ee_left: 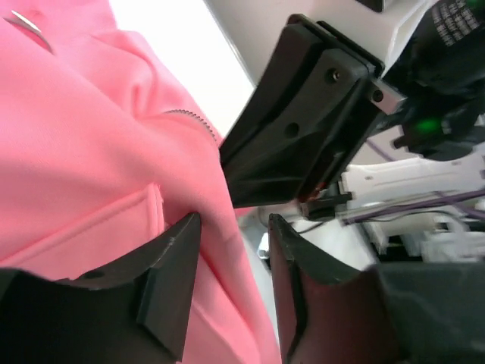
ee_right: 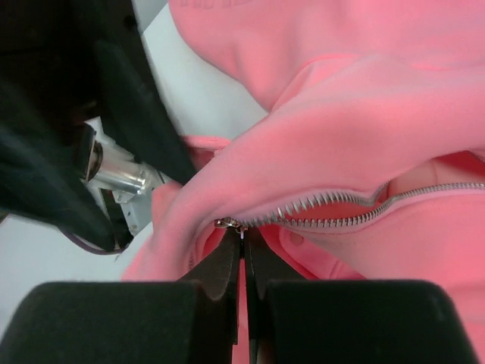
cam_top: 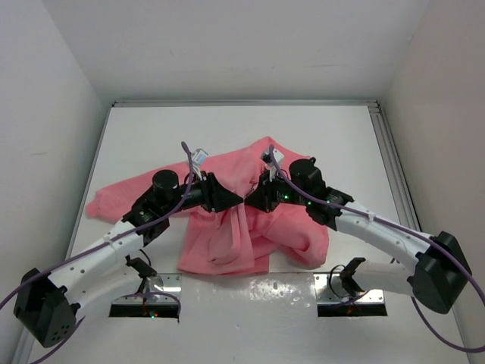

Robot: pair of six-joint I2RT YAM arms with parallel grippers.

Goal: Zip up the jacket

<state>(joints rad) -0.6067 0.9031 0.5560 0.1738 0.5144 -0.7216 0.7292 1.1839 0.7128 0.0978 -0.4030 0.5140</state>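
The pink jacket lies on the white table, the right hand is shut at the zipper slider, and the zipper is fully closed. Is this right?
Not quite. The zipper is open: the right wrist view shows its two rows of teeth apart beyond the slider. The rest holds: the jacket lies on the table, and the right hand is shut at the slider.

The jacket (cam_top: 220, 246) is salmon-pink, its zipper (ee_right: 303, 208) silver, on a white table (cam_top: 250, 129).

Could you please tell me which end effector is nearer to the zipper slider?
Right. The right end effector is shut with its tips right at the slider; the left end effector stands open a little to the side, by the jacket fabric.
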